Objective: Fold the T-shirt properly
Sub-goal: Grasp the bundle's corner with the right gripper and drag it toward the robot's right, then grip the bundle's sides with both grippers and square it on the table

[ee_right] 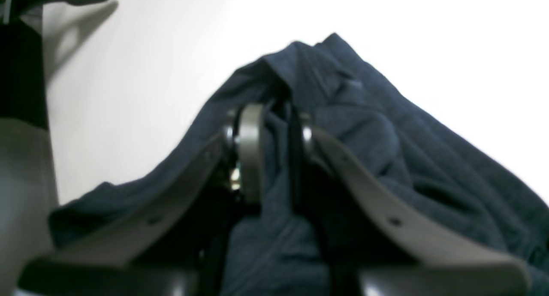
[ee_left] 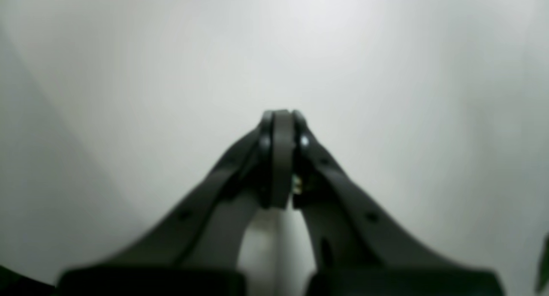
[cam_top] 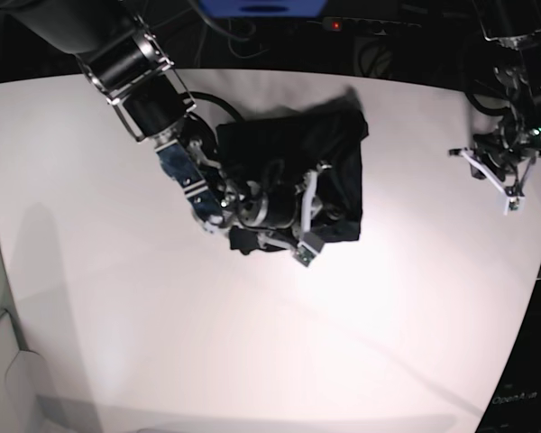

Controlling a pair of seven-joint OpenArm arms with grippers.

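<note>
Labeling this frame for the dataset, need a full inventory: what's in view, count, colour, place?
T-shirt: one, very dark navy, bunched on the table's far middle.
Table: one, white, fills the base view.
Blue object: one, beyond the far edge, kind unclear.
Cables: several, dark, beyond the far edge.
Right gripper: one, black and grey, closed on a fold of the T-shirt.
Left gripper: one, black, shut and empty, off to the side above bare table.

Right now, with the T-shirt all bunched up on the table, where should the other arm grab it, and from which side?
Probably the far corner of the T-shirt, near the table's back edge. There the fabric ends in a free, thin tip. The left gripper is shut and empty at that side, so coming down from above looks easiest. The right gripper already pinches the front part.
</note>
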